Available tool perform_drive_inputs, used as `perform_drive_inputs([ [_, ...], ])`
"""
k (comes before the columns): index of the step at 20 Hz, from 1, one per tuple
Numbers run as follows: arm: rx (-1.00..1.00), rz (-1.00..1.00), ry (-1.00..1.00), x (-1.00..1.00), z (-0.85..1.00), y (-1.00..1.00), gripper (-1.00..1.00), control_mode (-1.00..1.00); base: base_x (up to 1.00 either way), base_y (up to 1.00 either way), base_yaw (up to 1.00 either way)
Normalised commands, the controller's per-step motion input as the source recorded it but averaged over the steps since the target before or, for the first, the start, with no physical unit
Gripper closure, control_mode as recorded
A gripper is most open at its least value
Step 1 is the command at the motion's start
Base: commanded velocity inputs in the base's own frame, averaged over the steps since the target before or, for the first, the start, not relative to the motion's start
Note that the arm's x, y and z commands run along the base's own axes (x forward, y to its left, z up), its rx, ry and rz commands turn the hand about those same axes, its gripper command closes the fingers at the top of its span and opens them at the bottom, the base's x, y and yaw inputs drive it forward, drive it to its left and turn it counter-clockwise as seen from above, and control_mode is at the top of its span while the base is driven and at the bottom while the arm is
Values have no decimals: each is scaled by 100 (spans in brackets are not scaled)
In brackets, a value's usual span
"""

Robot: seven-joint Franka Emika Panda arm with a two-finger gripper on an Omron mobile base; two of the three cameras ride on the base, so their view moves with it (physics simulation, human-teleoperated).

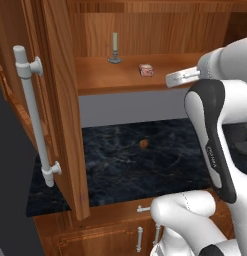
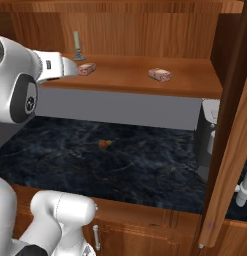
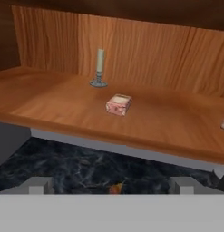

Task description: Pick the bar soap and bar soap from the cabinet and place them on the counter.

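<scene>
Fingers [image 3: 111,185] spread wide, facing bar soap [image 3: 119,104] on cabinet [image 3: 63,104] shelf.

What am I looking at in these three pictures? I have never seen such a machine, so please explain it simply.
It is a white robot arm in a simulated kitchen. Two pictures come from cameras on its base, behind it to the left and right. The third comes from a camera on its hand.

The arm faces an open wooden cabinet. On its shelf lie two small pinkish bar soaps, the near one and a second one further right, and a pale candle stands on a grey holder. Below is a black marble-look counter with a small brown lump on it.

The gripper is open and holds nothing. It hangs in front of the shelf, apart from the soaps.
</scene>
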Motion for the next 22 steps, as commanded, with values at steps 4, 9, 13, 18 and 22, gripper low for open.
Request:
perform_drive_inputs([
  [4,4,0,5,44,0,0,-100,-100,0,0,0],
  [9,0,0,5,37,0,0,-100,-100,0,0,0],
  [13,0,-1,2,27,-1,0,-100,-100,0,0,0],
  [18,0,-1,0,21,-9,0,-100,-100,0,0,0],
  [22,0,0,0,17,-16,0,-100,-100,0,0,0],
])
